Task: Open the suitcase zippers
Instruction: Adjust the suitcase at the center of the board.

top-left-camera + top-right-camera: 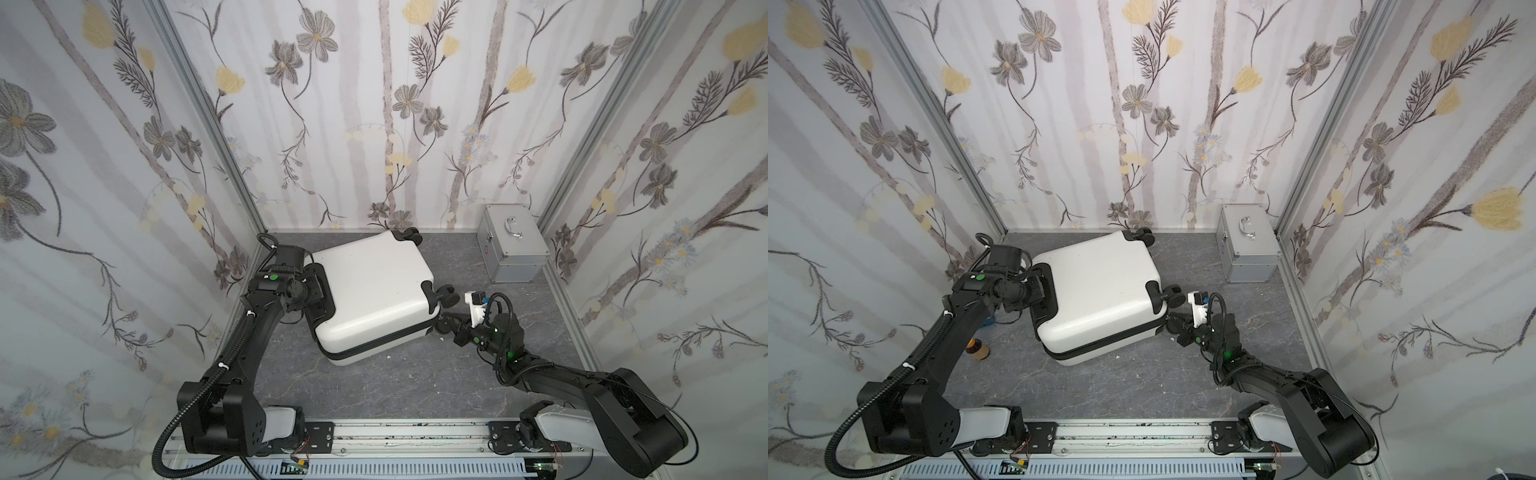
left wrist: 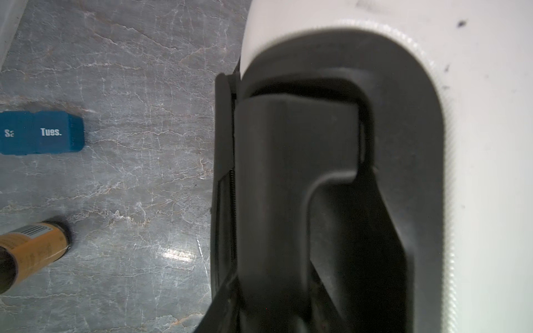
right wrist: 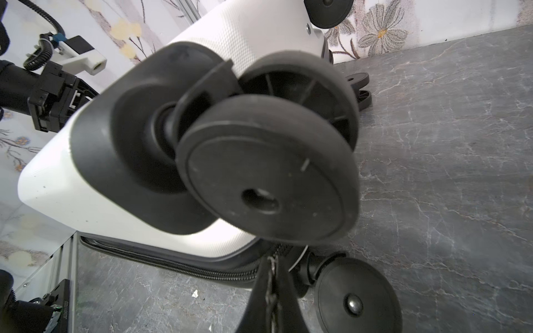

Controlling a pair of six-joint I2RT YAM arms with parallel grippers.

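Suitcase [image 1: 374, 286]: lying flat, mid grey floor [image 1: 374, 386], zipper band [image 3: 184, 266] along its near side.
Left gripper [image 1: 312, 291]: at black handle recess [image 2: 403, 144] on left end; finger state cannot be told.
Right gripper [image 3: 274, 265]: clenched tight, tips at zipper band beside near-right wheel [image 3: 354, 299]; any pull hidden.

Open floor [image 1: 395, 386] before the suitcase [image 1: 370, 291]; silver box [image 1: 511, 245] in far right corner

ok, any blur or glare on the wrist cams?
Left wrist: suitcase handle recess fills half the frame, soft-edged; one glare patch on the tabletop. Right wrist: near wheel and right gripper blurred, tabletop behind sharper. Both top views: even light, sharp.
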